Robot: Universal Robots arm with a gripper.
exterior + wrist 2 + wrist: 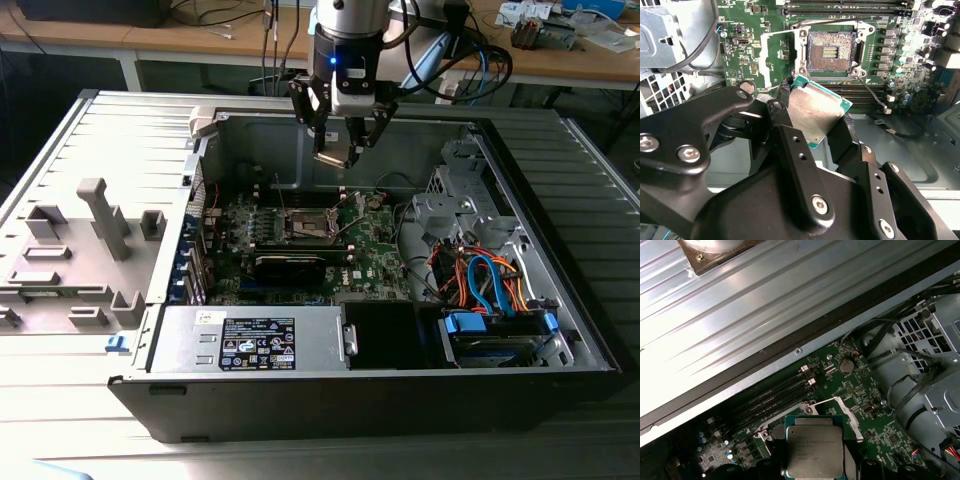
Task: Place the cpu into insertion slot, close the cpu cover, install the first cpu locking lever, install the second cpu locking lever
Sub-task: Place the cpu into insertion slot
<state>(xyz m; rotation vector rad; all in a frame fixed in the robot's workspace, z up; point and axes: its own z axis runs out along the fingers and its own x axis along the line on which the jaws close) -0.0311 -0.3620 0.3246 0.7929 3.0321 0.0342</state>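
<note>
The hand grips the cpu, a flat square with a dull grey metal top and a green rim, between matte black fingers. Well clear beyond it, the square insertion slot lies uncovered, its brownish pin field bare, on the green board inside the open grey metal case.

Open computer case on ribbed table

Wooden desks behind (cable-strewn), ribbed grey worktop
</note>
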